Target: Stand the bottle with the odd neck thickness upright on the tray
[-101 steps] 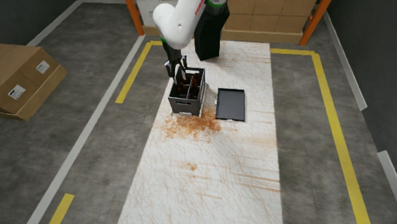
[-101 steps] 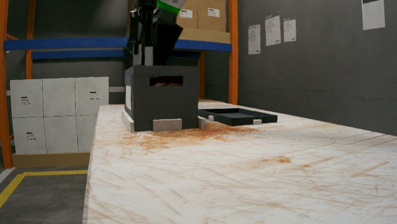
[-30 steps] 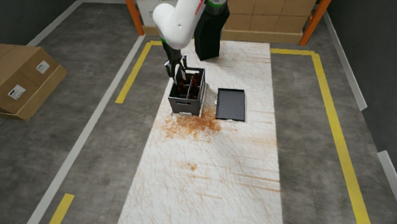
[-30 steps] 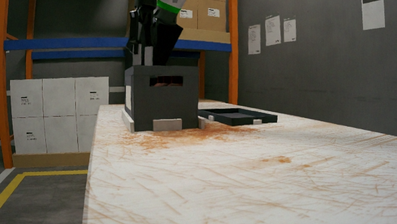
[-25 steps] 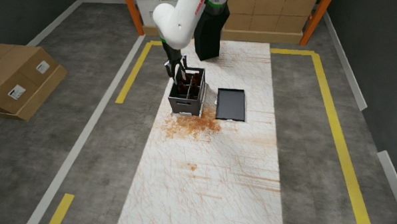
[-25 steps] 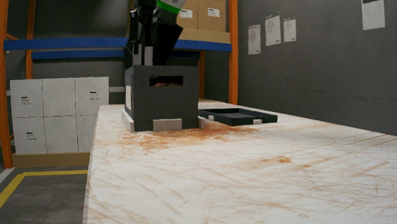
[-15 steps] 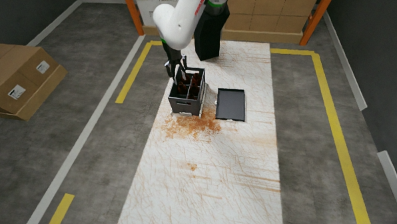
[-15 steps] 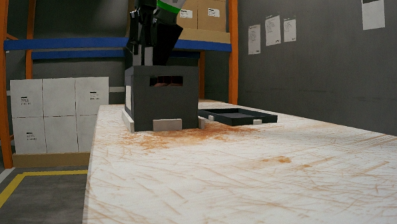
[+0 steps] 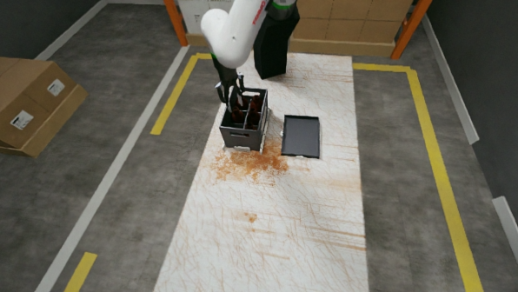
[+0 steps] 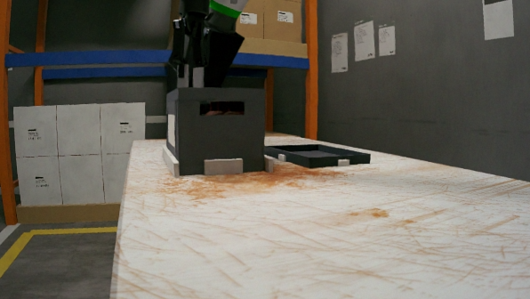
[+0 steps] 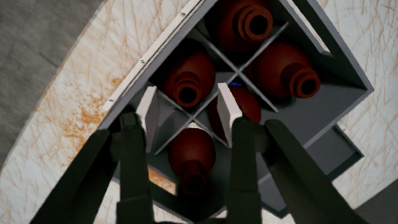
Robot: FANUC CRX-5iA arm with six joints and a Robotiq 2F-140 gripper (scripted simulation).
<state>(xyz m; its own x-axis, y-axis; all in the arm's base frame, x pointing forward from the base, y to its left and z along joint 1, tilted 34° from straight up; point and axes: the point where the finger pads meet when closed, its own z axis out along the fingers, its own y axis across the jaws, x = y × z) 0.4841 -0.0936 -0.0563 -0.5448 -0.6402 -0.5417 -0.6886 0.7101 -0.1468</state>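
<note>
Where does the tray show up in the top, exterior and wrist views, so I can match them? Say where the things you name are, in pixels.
Top: the tray (image 9: 301, 136) (image 10: 331, 157) (image 11: 327, 152) lies just right of picture centre.
Exterior: right of centre, about mid-height, seen at a low angle.
Wrist: lower right, partly hidden behind the gripper (image 9: 231, 99) (image 10: 190, 76) (image 11: 189, 116).
Shared landmark: the grey bottle crate (image 9: 240, 138) (image 10: 220, 138) (image 11: 330, 112), beside the tray.

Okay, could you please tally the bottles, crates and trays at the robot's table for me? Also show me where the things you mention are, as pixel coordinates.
Bottles (image 11: 192, 152): 5
Crates (image 9: 241, 140) (image 10: 220, 138) (image 11: 345, 60): 1
Trays (image 9: 301, 136) (image 10: 351, 159): 1
Total: 7
</note>
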